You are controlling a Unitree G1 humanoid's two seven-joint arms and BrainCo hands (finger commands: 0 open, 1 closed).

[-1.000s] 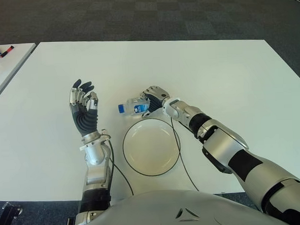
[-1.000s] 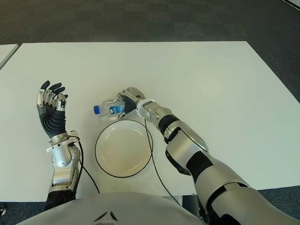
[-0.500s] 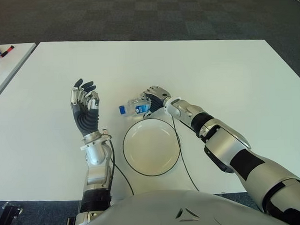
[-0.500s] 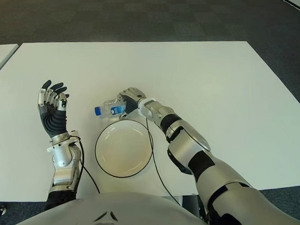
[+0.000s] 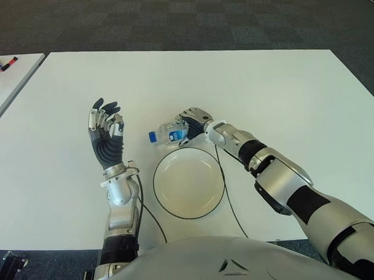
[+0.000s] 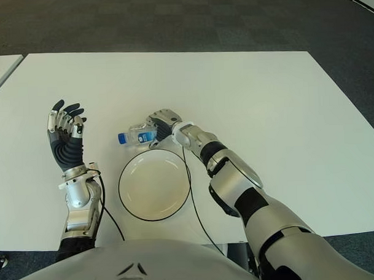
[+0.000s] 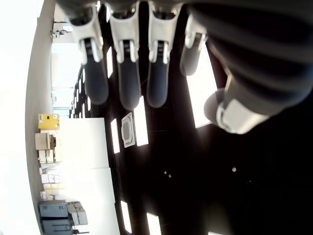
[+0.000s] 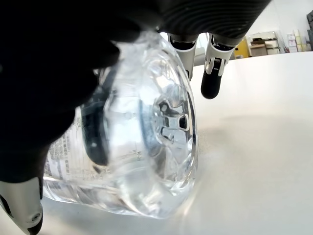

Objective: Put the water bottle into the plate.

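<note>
A broad white rectangular table (image 5: 283,81) fills most of the head-camera frame, with dark grey carpet (image 5: 170,17) running across the top edge and the corner of a second white table (image 5: 6,75) cutting in at upper left. Just below the centre of the frame sits a round white plate with a thin black rim (image 5: 189,182), nothing on it. A black cable (image 5: 224,194) curves along the plate's right side.

Left of centre, the robot's left hand (image 5: 105,132) stands raised, palm up and fingers spread, holding nothing; its wrist camera shows the dark fingertips (image 7: 121,83) extended against a ceiling.

Right of it, at the centre of the frame, the right hand (image 5: 194,123) is wrapped around the base end of a small clear plastic water bottle with a blue cap and blue label (image 5: 168,133). The bottle lies on its side just above the plate's upper rim, outside the plate, cap pointing towards the left of the frame. The right wrist camera shows its ribbed base (image 8: 146,142) low against the tabletop.
</note>
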